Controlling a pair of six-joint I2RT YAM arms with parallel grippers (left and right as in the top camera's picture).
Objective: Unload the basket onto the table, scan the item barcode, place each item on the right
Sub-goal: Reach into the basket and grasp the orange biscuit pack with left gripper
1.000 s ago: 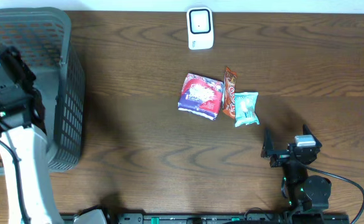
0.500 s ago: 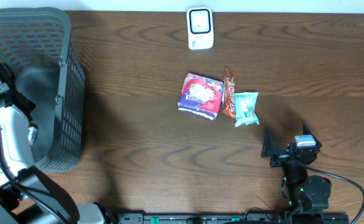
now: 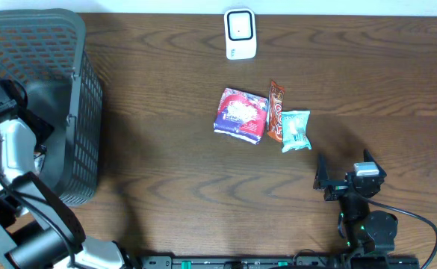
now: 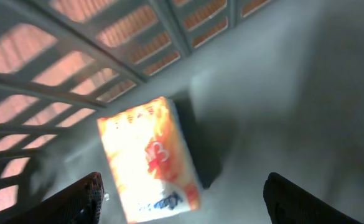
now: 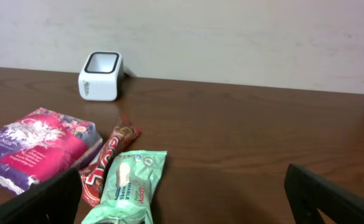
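Observation:
An orange-and-white box (image 4: 150, 158) lies on the grey floor of the basket (image 3: 84, 112). My left gripper (image 4: 183, 183) hangs open over the box, one finger on each side and neither touching it. From overhead the left arm (image 3: 5, 146) reaches into the basket at the table's left edge. The white scanner (image 3: 240, 33) stands at the back centre. My right gripper (image 5: 185, 174) rests open and empty near the front right, facing a green wipes pack (image 5: 127, 183).
In the middle of the table lie a purple-pink packet (image 3: 240, 114), a red bar (image 3: 276, 110) and the green wipes pack (image 3: 296, 130), close together. The basket's lattice wall (image 4: 107, 56) rises just behind the box.
The left arm has dropped lower inside the basket. The right arm and the items on the table have not moved.

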